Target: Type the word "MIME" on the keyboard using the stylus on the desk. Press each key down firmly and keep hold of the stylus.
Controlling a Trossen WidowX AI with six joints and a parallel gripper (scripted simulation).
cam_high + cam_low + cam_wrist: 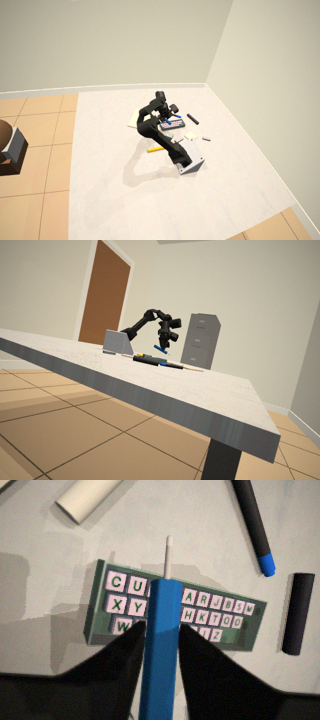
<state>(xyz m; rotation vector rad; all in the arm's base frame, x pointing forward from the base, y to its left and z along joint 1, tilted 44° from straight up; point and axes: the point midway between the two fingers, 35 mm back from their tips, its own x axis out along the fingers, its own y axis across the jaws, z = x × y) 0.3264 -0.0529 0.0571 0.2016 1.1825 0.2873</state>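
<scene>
My gripper [165,119] [163,349] [162,629] is shut on the blue stylus [168,121] [157,347] [165,602]. The stylus is tilted, its thin pale tip pointing away from the fingers, and hangs in the air above the keyboard. The green keyboard [184,124] [155,359] [92,625] has pink letter keys. In the wrist view the M key [249,609] is at the right end of the top row, and the I key [205,633] is in the bottom row beside Z. The stylus and fingers hide several keys in the middle, and I cannot see E.
A dark pen with a blue end [179,116] [163,364] [267,566] and a black rod [192,118] [145,360] [298,614] lie beside the keyboard. A cream cylinder [90,499] lies beyond it. A yellow marker [155,149], a pale note [190,135] and a paper sheet [133,120] lie around.
</scene>
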